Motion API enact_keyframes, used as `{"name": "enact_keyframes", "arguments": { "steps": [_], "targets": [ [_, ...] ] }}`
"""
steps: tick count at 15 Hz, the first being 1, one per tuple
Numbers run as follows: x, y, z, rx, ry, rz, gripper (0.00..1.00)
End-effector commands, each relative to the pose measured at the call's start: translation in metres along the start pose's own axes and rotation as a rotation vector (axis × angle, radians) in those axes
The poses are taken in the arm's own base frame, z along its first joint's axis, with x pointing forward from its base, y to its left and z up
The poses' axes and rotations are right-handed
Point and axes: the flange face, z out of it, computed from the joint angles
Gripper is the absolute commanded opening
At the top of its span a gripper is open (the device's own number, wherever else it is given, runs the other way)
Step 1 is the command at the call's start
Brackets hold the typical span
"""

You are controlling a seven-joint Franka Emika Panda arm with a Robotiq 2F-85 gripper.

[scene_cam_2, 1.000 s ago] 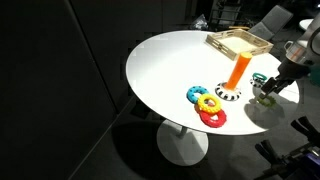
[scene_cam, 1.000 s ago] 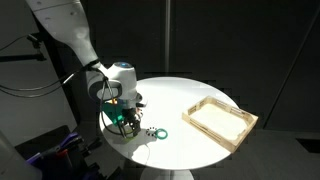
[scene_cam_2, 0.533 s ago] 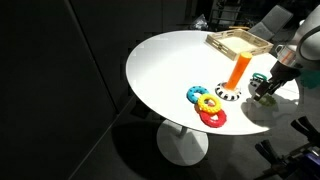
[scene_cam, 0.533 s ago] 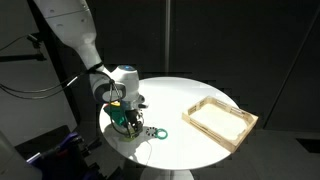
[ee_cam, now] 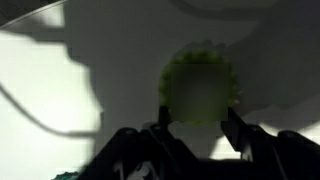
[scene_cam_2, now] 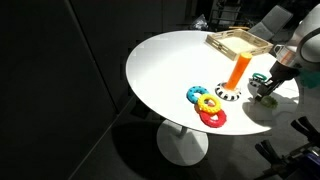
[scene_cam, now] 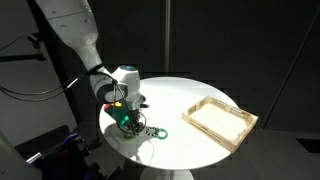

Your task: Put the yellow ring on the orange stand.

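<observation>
In the wrist view a pale yellow-green ring with a bumpy edge, the lime-green ring [ee_cam: 200, 85], lies on the white table. My gripper [ee_cam: 198, 120] is closing on it, one dark finger at each side of its near edge. In both exterior views the gripper [scene_cam: 133, 126] [scene_cam_2: 263, 92] points down at the table near its edge, and in the second the ring shows under it. The orange stand [scene_cam_2: 238, 70] rises from a round white base with black marks just beside the gripper, on the side toward the table's middle.
A blue, a bright yellow and a red ring [scene_cam_2: 207, 105] lie in a cluster beside the stand's base. A teal-green ring [scene_cam: 157, 132] lies by the gripper near the table edge. A flat wooden tray [scene_cam: 220, 122] [scene_cam_2: 238, 42] sits at the table's rim.
The gripper has edged a little toward the stand and settled low over the table. Its jaws are closing on the ring.
</observation>
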Motion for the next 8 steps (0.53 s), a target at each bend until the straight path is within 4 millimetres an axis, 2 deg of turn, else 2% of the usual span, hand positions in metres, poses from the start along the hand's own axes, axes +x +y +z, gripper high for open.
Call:
{"name": "enact_keyframes", "arguments": {
  "steps": [1, 8],
  "targets": [
    [0.007, 0.002, -0.014, -0.011, 0.011, 0.014, 0.31],
    [0.019, 0.003, -0.051, -0.011, 0.055, 0.038, 0.31]
  ]
}}
